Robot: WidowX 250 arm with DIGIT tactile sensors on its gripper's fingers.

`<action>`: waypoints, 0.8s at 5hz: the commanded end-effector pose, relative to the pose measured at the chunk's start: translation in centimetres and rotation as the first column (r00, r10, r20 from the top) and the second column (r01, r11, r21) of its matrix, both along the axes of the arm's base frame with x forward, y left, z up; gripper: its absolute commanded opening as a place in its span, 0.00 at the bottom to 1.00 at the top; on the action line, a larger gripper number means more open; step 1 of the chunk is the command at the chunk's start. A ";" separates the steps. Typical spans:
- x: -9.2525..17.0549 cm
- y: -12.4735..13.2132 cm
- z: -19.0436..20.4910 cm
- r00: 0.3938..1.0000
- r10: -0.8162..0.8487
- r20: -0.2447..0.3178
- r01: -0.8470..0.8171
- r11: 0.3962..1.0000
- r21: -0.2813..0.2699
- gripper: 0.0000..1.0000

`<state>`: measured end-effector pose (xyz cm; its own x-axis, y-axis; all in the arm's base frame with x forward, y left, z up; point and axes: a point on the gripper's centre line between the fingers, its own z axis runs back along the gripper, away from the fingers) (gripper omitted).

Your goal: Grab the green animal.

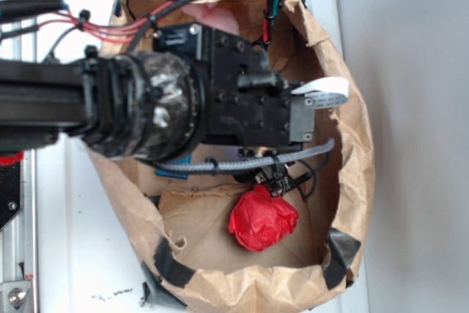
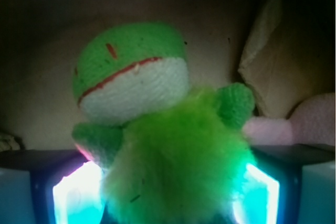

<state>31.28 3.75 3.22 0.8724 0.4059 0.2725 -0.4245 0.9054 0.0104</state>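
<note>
Between the two glowing fingers (image 2: 73,192) the fuzzy body of the green animal (image 2: 168,145) is being hugged. The fingers are being kept only a little apart, about as wide as the frog's belly, and fur is being pushed out over both of them, so the toy is likely being squeezed and not just touched. The middle is probably being chosen because it is the fattest, softest part. The frog's head, with its red mouth line, is being left free above the gripper (image 2: 168,203), and one small arm is being left sticking out to the side.

Just beside that arm, a pink plush toy (image 2: 310,121) is being left alone. Behind both, a brown wall is being seen.

From outside, the frog is being hidden by the black arm (image 1: 146,104), which is being reached down into a brown paper bag (image 1: 352,137). A red crumpled lump (image 1: 262,218) is being left untouched on the bag's floor, near the arm. Whether the frog is being lifted cannot be told.
</note>
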 end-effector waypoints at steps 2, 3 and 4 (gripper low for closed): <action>-1.7 -0.1 -0.3 0.999 -0.002 0.041 0.000 0.998 0.058 0.00; -2.0 -0.1 -0.2 0.999 -0.014 0.043 0.011 0.998 0.059 0.00; -2.8 -0.3 0.5 0.999 -0.021 0.046 0.019 0.999 0.051 0.00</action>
